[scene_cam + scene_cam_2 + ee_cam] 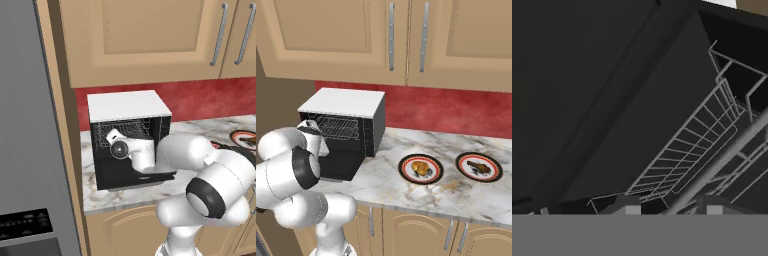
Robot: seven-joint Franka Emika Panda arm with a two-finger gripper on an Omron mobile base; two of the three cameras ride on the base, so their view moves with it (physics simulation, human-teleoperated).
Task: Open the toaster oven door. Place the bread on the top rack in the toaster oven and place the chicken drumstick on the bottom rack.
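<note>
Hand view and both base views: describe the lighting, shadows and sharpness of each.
Hand view: very dark, the toaster oven interior nearly black, only the grey rack wires catching light; edges soft and slightly blurred. Left base view: evenly lit, no glare, the oven cavity shadowed behind the arm. Right base view: bright and flat, with faint shadows round the two plates on the marble counter.

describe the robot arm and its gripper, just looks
The arm is glossy white, built of rounded, bulbous segments with black bands at the joints, and a round dark cap with a grey centre sits on the wrist. No cables or markings are visible. The gripper shows as two small light grey, blocky finger tips at the bottom of the hand view.
</note>
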